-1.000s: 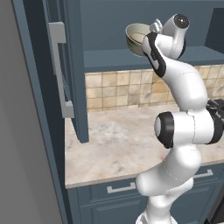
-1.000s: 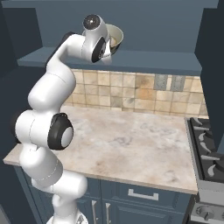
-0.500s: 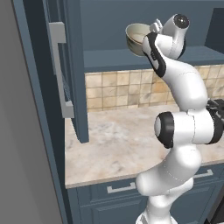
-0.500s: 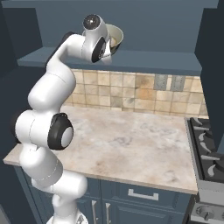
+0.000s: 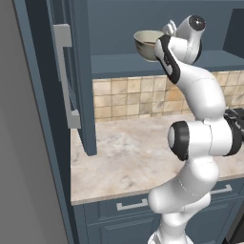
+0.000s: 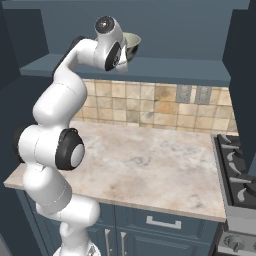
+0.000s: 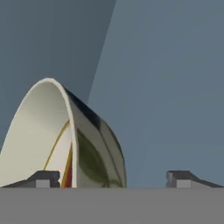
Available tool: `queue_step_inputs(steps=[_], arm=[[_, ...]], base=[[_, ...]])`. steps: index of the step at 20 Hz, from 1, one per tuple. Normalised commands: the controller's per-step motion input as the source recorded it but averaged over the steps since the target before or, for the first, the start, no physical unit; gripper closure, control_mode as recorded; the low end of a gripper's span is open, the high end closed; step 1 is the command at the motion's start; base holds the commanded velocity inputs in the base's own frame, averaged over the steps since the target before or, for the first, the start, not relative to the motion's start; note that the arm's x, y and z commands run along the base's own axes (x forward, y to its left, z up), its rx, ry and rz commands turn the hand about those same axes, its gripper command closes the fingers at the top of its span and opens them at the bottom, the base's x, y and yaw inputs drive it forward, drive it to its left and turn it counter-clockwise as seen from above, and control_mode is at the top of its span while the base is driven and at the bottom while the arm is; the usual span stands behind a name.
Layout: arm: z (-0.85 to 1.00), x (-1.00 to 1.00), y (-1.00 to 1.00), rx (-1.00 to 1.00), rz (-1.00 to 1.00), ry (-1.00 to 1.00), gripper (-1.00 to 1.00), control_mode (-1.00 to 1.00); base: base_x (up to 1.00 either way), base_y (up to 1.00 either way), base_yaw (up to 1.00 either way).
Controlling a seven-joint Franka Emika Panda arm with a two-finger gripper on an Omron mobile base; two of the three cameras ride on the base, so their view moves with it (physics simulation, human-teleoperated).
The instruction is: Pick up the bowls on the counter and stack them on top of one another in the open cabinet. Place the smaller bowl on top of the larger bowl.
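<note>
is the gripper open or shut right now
Open. In the hand view the gripper has its two fingertips standing far apart, and the bowl's rim sits beside the left one rather than pinched between them.

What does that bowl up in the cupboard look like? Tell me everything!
The bowl is round and looks like shiny ceramic: grey-olive outside, cream inside, with a thin tan rim. It sits up at the cabinet shelf, in front of the dark blue back wall. In the hand view it appears on edge because that camera is rolled. The end effector is open, one fingertip on each side of the bowl's wall, not squeezing it.
</note>
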Motion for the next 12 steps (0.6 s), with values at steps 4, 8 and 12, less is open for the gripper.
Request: queue_step_inputs(steps=[4,8,12], arm=[[0.35,0.00,-0.01,0.00,0.00,0.00,-1.00,-1.00],[0.52,-0.19,-0.10,0.00,0.00,0.00,-1.00,-1.00],[0.65,-0.30,-0.13,0.00,0.01,0.01,-1.00,-1.00]], base=[[0.00,0.00,0.00],[0.00,0.00,0.00],[0.00,0.00,0.00]])
